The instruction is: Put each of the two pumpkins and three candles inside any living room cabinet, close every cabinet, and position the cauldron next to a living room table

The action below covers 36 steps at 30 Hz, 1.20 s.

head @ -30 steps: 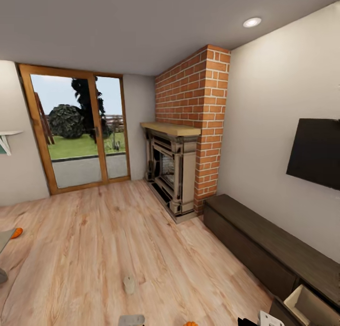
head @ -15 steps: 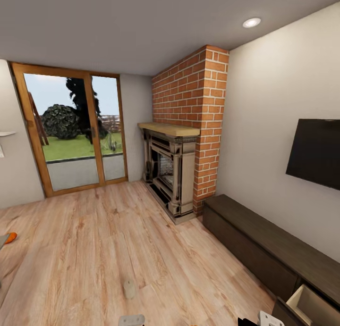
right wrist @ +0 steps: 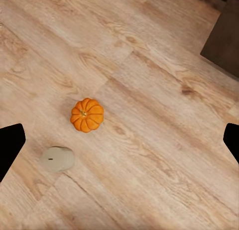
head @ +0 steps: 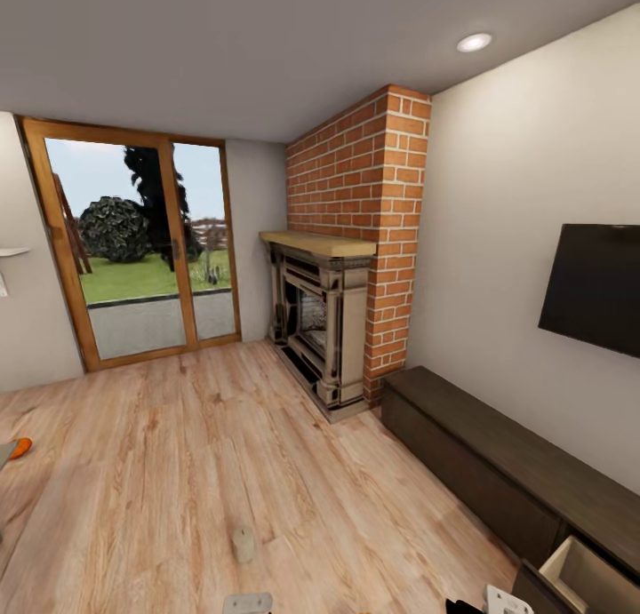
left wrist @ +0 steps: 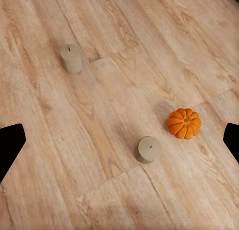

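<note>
Left tool [left wrist: 119, 142] open above candle [left wrist: 148, 149], pumpkin [left wrist: 183, 123]

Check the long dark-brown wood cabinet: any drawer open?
Yes. On the long dark-brown wood cabinet, one drawer near the frame's corner is pulled out, showing its pale beige interior.

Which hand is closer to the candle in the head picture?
Left. The left gripper is just this side of the candle; the right gripper is off sideways, by the cabinet.
</note>
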Available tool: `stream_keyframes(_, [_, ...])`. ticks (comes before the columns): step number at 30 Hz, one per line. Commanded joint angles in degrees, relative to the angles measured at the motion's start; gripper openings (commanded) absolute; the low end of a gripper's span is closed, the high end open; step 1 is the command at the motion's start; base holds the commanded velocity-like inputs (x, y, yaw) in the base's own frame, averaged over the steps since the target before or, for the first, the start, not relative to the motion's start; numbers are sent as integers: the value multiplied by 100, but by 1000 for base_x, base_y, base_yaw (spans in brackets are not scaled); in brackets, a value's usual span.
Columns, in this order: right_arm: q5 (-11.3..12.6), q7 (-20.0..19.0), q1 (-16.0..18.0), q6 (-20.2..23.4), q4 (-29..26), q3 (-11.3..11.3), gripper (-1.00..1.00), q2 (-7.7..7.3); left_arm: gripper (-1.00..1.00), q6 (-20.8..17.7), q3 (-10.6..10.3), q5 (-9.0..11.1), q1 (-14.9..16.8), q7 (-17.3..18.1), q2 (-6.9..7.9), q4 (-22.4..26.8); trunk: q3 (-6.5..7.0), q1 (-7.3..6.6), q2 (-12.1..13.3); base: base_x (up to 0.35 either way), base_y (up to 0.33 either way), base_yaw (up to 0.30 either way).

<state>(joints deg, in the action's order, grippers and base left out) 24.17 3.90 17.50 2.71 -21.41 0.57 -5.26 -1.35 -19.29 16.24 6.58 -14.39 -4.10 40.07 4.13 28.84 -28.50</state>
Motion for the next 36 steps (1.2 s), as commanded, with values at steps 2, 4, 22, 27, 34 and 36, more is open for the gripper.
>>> stream_keyframes(2, [28,23,-1,28,-12,11,100,-1,100,-14,-31,46,2,-46,5,7,-2,2,-4,54,76,0])
stream_keyframes(4, [32,23,-1,28,-12,13,100,-1,100,-14,-31,44,1,-46,5,3,-2,2,-4,126,150,0])
stream_keyframes(22, [35,23,-1,33,-21,22,100,0,100,-14,-31,37,1,-46,5,25,-2,2,-4,83,64,0])
stream_keyframes(27, [35,23,-1,35,-16,28,100,6,100,-14,-31,37,1,-46,5,30,-2,2,-4,20,13,0])
stream_keyframes(34, [27,30,-1,48,-10,359,100,131,100,-14,-31,40,2,-46,7,20,-2,2,-4,4,3,0])
stream_keyframes(36, [28,53,-1,60,-1,562,100,174,100,-14,-31,39,2,-46,6,17,-2,2,-4,1,0,0])
